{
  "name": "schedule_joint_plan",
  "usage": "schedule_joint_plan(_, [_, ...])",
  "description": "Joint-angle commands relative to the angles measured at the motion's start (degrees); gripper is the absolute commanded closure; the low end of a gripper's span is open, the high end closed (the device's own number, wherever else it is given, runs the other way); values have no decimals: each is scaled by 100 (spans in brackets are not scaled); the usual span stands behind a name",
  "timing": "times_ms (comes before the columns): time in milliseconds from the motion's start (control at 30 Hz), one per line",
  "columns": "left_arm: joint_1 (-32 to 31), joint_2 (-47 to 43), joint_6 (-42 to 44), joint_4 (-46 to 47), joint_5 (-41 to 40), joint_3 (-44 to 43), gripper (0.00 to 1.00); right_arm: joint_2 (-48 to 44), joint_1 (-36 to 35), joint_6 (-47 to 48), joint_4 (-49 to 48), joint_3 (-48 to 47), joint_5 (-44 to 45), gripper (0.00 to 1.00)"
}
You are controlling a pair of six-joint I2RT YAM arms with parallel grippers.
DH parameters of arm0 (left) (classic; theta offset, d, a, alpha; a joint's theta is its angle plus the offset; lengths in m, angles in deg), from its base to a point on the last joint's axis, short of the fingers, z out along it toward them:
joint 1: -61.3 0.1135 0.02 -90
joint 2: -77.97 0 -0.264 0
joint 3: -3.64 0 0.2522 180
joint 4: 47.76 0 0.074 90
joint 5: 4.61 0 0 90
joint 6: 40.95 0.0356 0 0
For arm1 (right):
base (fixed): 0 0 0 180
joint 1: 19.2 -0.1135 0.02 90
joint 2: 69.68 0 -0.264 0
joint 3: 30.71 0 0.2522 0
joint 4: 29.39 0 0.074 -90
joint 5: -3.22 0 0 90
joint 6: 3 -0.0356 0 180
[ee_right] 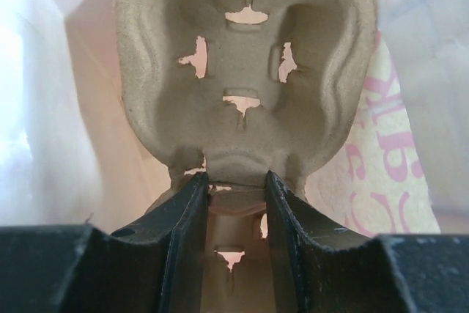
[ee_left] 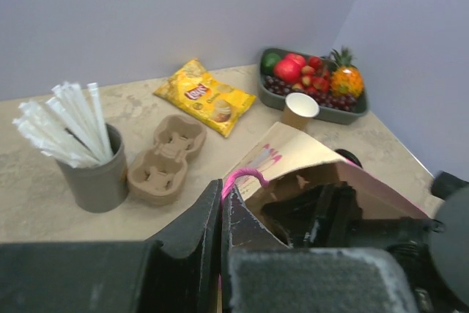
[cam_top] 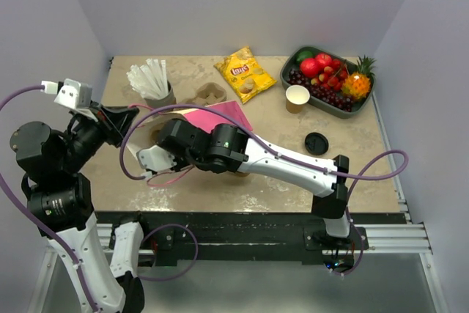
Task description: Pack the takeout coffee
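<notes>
The right hand (ee_right: 233, 207) is closed down on a moulded pulp cup carrier (ee_right: 245, 71), its two fingers (ee_right: 183, 232) pinching the carrier's narrow near part. Hand and carrier sit inside the pink paper bag (ee_right: 396, 152), whose printed wall shows on the right. The left hand (ee_left: 223, 197) is all but closed, with the bag's pink handle (ee_left: 245, 175) pinched between the fingers. The bag's mouth gapes just beyond, with the black right arm (ee_left: 330, 218) in it.

From above, the bag (cam_top: 223, 115) is held up over the left part of the surface, under the right arm. Far of it a second cup carrier (cam_top: 209, 94) rests on the surface (cam_top: 366, 174), and a grey holder of wrapped straws (cam_top: 155, 86) stands to its left. A yellow chip packet (cam_top: 243, 72) lies to the right, beside a dark fruit tray (cam_top: 286, 71) in the far right corner.

No lidded takeout coffee can be made out in any view. An open tan cup (cam_top: 297, 97) stands just near of the tray, and a loose black lid (cam_top: 316, 142) lies nearer.
</notes>
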Motion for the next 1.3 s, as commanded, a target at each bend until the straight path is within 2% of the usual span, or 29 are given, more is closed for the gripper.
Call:
schedule_joint_plan(0, [44, -8, -411, 568, 1209, -91, 100, -133, -6, -217, 123, 35, -801, 100])
schedule_joint_plan(233, [53, -17, -1229, 1254, 1641, -240, 100, -71, -147, 142, 607, 245, -1549, 100])
schedule_joint_plan(433, [88, -8, -1256, 1176, 1852, -91, 100, -116, -296, 469, 590, 412, -1708, 100])
schedule_joint_plan(567, [114, 53, -1265, 886, 1826, -64, 100, 147, -305, 399, 642, 176, -1760, 100])
schedule_joint_plan(700, [140, 246, -800, -104, 1537, -450, 100, 411, -297, 275, 879, -439, -2111, 100])
schedule_joint_plan(833, [140, 598, -220, -810, 1247, -829, 100, 280, -305, 398, 626, -178, -2462, 100])
schedule_joint_plan(967, [132, 905, -113, -995, 938, -908, 100, 271, -270, 521, 107, 35, -2630, 100])
schedule_joint_plan(1133, [140, 1380, -175, -952, 780, -847, 100, 798, -24, 486, 404, -501, -2833, 100])
schedule_joint_plan(1267, [71, 1837, -158, -1048, 964, -847, 100, 948, 55, 425, 441, -309, -2815, 100])
